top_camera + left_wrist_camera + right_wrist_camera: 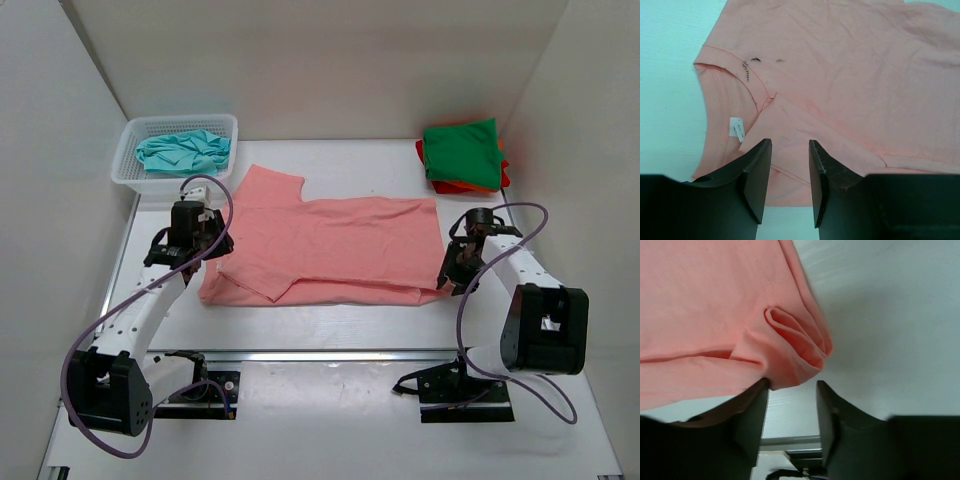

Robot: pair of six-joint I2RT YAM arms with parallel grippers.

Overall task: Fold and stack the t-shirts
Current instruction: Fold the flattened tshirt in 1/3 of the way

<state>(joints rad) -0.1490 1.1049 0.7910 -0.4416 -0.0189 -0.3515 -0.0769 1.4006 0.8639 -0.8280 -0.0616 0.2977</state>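
1. At the middle of the bench (pixel 330 325) the salmon pink t-shirt (pixel 330 245) lies spread flat. One flap is turned in over it toward the near left. Each wrist view cuts it off and shows only part of it (pixel 850 75) (pixel 700 310).
2. At the shirt's left edge sits the left hand (pixel 212 243), too small in the top view for its jaws to be read. Its own wrist view (pixel 789 150) shows the fingers apart over the collar end, gripping nothing.
3. At the shirt's near right corner sits the right hand (pixel 452 272). Its wrist view (pixel 792 387) shows the fingers apart, with a rolled fold of the corner against one fingertip and no cloth clamped between them.
4. Only the left wrist view shows a white label (pixel 736 127) inside the collar. It also shows small dark marks (pixel 756 60) whose nature cannot be made out.
5. At the far left corner, a white mesh basket (pixel 128 172) holds the crumpled teal t-shirt (pixel 185 152).
6. At the far right corner, the green t-shirt (pixel 462 150) lies folded on top of a stack. Red and orange cloth (pixel 458 186) peeks out beneath, its layers hard to separate.
7. The bench is white, with plain white walls (pixel 300 60) on three sides.
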